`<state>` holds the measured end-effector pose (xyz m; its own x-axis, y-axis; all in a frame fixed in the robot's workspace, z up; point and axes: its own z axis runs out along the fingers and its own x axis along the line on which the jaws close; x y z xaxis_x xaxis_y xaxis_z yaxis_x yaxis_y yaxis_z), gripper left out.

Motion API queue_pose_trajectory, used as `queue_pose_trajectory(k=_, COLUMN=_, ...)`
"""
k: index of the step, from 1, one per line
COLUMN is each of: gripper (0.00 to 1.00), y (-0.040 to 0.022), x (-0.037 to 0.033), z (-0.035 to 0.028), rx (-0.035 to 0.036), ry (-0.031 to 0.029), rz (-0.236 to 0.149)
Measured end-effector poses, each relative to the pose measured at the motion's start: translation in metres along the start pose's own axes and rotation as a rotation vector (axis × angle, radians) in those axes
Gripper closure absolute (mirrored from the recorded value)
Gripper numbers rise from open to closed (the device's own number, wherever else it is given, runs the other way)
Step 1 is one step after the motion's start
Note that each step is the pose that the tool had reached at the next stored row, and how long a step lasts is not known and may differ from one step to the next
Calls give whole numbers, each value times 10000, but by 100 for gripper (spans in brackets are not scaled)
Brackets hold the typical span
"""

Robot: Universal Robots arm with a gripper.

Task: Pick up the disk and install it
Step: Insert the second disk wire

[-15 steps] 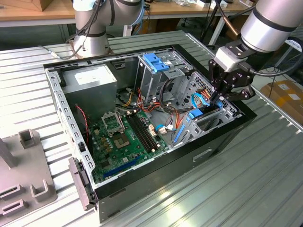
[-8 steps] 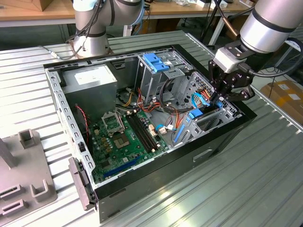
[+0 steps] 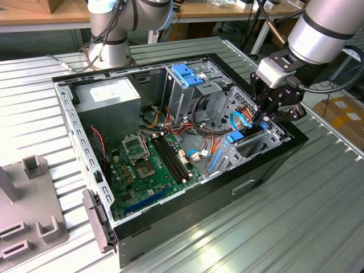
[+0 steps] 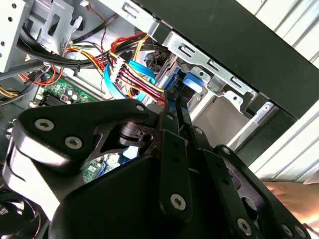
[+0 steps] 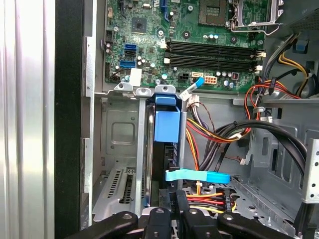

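1. We see the gripper point(image 3: 263, 116) down inside the open computer case point(image 3: 170, 222), at the end on the exterior view's right.
2. Its fingers point(image 5: 172, 209) are pinched tight on the top edge of the disk point(image 5: 167, 149).
3. The disk stands on its edge in a metal slot point(image 5: 119, 164), next to colored wires point(image 5: 214, 134).
4. The case sits on a ribbed metal worktop point(image 3: 296, 216).

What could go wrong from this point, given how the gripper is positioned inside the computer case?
1. The gripper sits among coloured cables; it could snag or pull one.
2. The disk stands on edge in the metal bay with its blue rail uppermost; if tilted, it might jam against the bay walls.
3. The green motherboard lies close by, so a slip could knock it.
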<state>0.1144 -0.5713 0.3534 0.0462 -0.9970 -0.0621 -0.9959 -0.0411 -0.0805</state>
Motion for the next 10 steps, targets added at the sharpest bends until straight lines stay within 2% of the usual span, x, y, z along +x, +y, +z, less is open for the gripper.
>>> queue_pose_trajectory(k=10, gripper=84, y=11, x=0, z=5, rx=3, ry=-12, rz=28)
